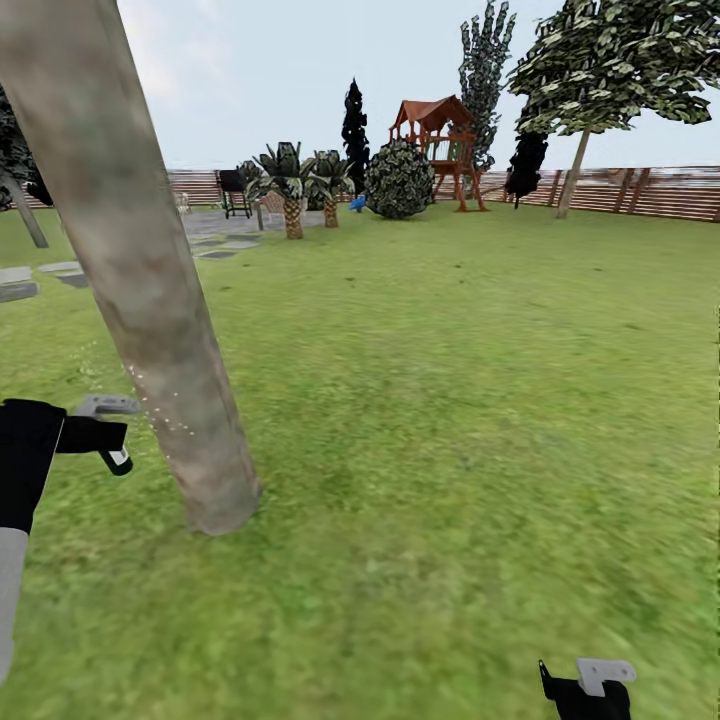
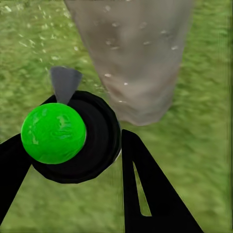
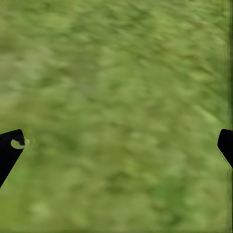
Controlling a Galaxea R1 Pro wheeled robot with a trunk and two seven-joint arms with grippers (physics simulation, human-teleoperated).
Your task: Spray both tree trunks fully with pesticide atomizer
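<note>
At lower left of the head view, left gripper (image 1: pixel 112 432) clamped around the dark pesticide atomizer (image 2: pixel 77 138), just beside the pale tree trunk (image 1: pixel 130 260) flecked with whitish pesticide (image 1: pixel 160 410), right gripper (image 3: pixel 119 145) spread wide above bare lawn (image 1: pixel 450 420).

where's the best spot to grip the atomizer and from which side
Probably the atomizer by its round black body, pinched across the curved sides. Come from the end facing away from the trunk. The grey tip points toward the bark and should stay uncovered.
</note>
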